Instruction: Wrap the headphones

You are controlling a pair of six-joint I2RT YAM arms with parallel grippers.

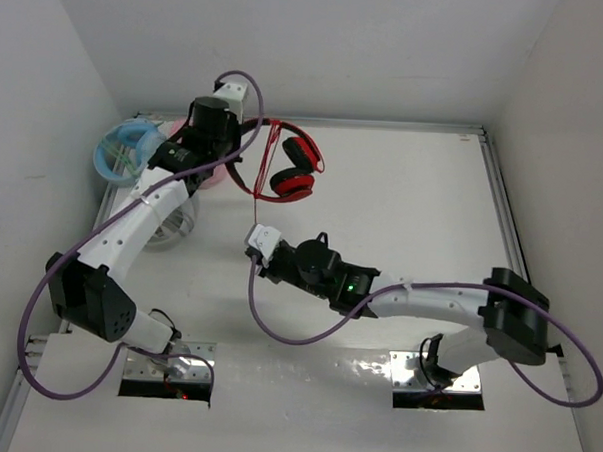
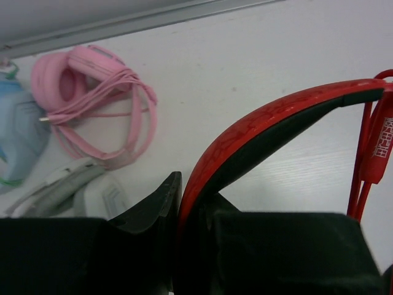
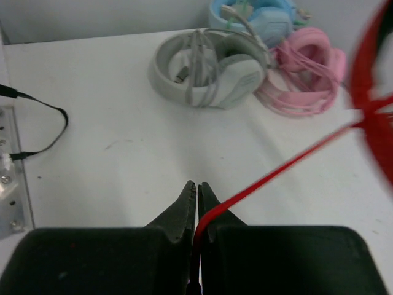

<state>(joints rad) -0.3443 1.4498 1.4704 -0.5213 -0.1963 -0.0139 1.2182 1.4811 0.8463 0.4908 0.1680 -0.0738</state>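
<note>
The left gripper (image 2: 191,206) is closed tight on the headband (image 2: 276,117) of the red headphones (image 1: 294,171), near the back of the white table (image 1: 412,211). The right gripper (image 3: 197,193) is pinched shut on the thin red cable (image 3: 276,172), which runs in a tight line to the headphones. A pink pair (image 2: 92,92), a grey pair (image 3: 209,77) and a blue pair (image 3: 258,18) lie in the far left corner.

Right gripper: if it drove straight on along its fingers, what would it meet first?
Probably the grey headphones, after a stretch of bare table, though depth is hard to judge. The right gripper is shut on the red cable, which runs off to one side of that line.
</note>
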